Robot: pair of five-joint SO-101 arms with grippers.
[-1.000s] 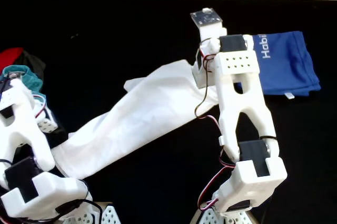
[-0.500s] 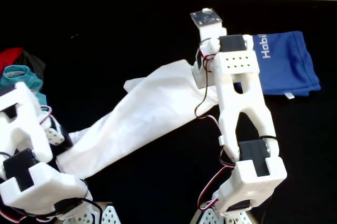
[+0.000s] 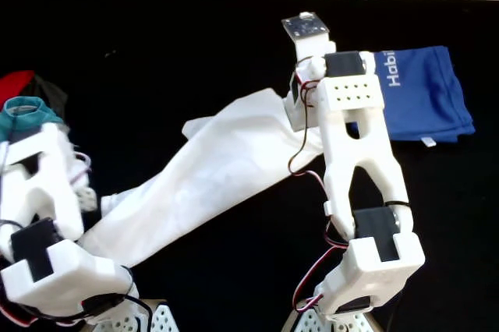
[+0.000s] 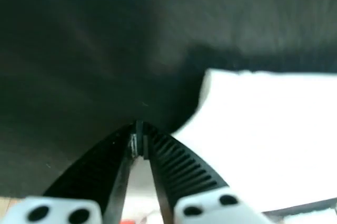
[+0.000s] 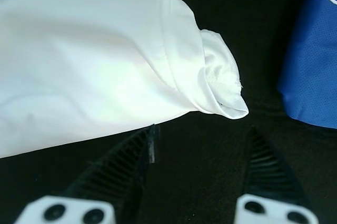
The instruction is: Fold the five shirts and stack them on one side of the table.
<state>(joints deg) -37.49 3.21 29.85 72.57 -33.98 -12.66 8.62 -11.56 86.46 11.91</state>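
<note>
- My left pincer (image 4: 138,141) is closed, its tips pressed together. White cloth shows just beside its fingers, but it grips nothing.
- My right pincer (image 5: 202,129) stands wide open and holds nothing. It hangs over the black table (image 3: 156,51), just beside the bunched corner of the white shirt.
- The white shirt lies stretched at a slant between the two arms.
- A folded blue shirt (image 3: 421,94) lies at the far right of the table.
- Teal and red cloth (image 3: 27,106) is bunched at the left edge.
</note>
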